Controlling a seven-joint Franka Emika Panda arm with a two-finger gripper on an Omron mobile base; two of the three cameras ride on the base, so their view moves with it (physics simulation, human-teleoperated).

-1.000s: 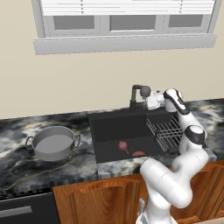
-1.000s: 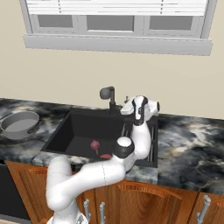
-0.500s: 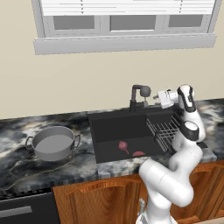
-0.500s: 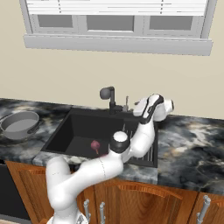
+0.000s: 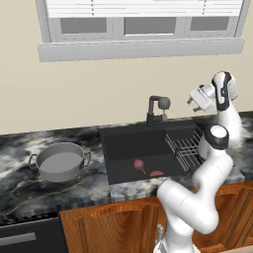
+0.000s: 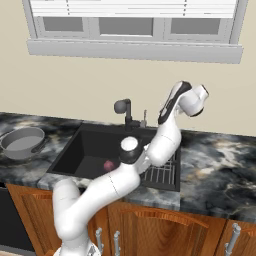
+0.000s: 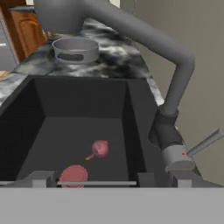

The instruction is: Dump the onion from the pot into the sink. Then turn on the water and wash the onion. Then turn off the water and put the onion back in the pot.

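Your gripper (image 5: 194, 100) hangs jaws apart right of the tap (image 5: 159, 109); the onion (image 5: 139, 164) lies in the sink (image 5: 129, 144), likely awaiting washing

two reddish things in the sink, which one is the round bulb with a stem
The onion, the one lying nearer the middle of the sink floor. It is rounded with a thin stem tip, whereas the pink-red sliver beside it is flat and stemless.

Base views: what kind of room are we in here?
A rendered home kitchen, most likely: a black sink with a tap set in a marbled counter, a metal pot on it, wooden cabinets below, a window above.
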